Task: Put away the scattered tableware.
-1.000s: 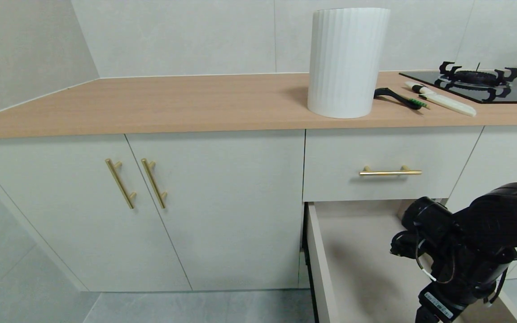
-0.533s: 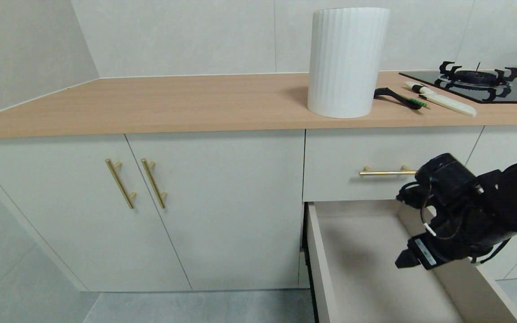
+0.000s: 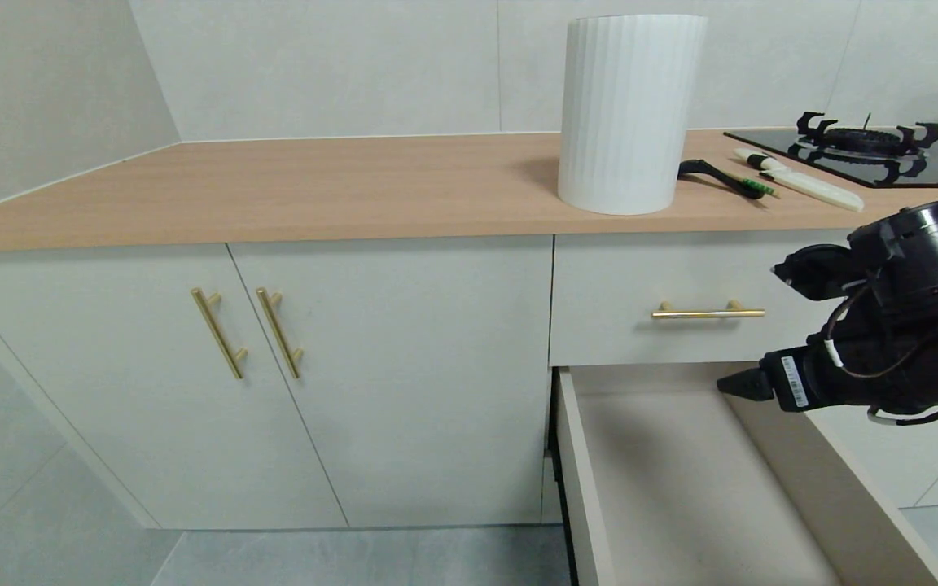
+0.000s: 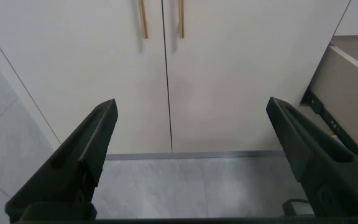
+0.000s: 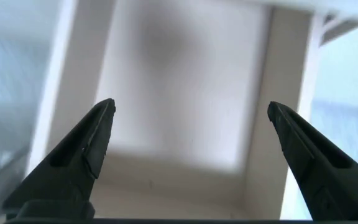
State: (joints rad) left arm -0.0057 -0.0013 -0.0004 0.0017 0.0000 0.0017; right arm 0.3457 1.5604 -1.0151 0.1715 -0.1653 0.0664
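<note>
I am holding my right gripper (image 3: pixel 736 384) over the open drawer (image 3: pixel 581 456), fingers spread wide and carrying nothing. My left gripper (image 4: pixel 191 165) is hanging low in front of the cabinet doors (image 4: pixel 166 74), likewise spread and empty. The tableware is lying up on the counter (image 3: pixel 314 187), well apart from both grippers: a white knife (image 3: pixel 811 187) and a black utensil (image 3: pixel 721 177), close together between the canister (image 3: pixel 628 114) and the hob (image 3: pixel 860 146).

As I judge it, the trouble is waiting on the way up. The upper drawer's handle (image 3: pixel 707 312) and the counter's front edge are sitting near my right arm, and a careless rise could be catching the wrist on either.

The two pieces are lying so close that a wide grip may be taking both, or pushing one toward the hob. Both look thin and flat on the wood, so my fingers could be skating over them, and a long knife gripped off-centre is likely to swing. The canister is standing just beside the black utensil, so a reach from that side risks nudging it.

Coming back down, a load held crosswise could be striking the drawer's side wall.
</note>
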